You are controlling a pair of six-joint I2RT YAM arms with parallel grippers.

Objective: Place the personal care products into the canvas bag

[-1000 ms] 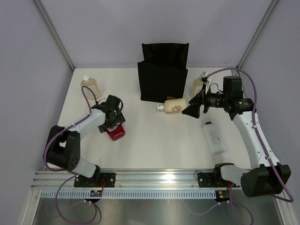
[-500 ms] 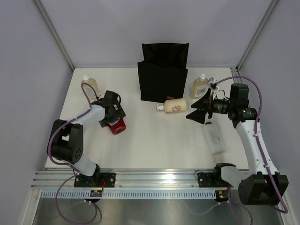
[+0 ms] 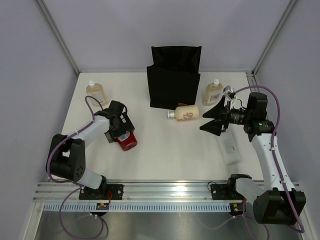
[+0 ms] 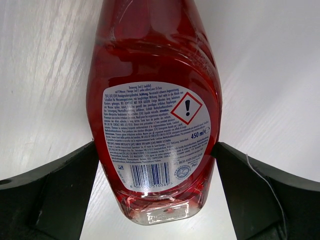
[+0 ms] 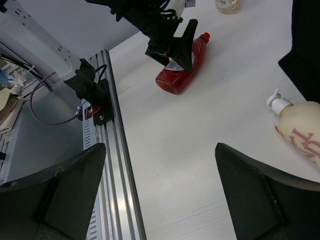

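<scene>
Left claw (image 4: 155, 150) spread astride red bottle (image 4: 155, 65), right claw (image 5: 160, 150) spread, empty; canvas bag (image 3: 173, 82) upright, contents unseen

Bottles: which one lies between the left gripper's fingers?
The red bottle, flanked by the left gripper; the amber bottles, cream bottle and white bottle sit elsewhere.

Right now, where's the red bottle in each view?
Top external: the red bottle lies left of centre on the table, partly under the left arm's wrist.
Left wrist: it fills the centre, label up.
Right wrist: upper middle, cap to the upper right.
Shared landmark: the left arm's fingers, open, one on either side of the bottle.
</scene>
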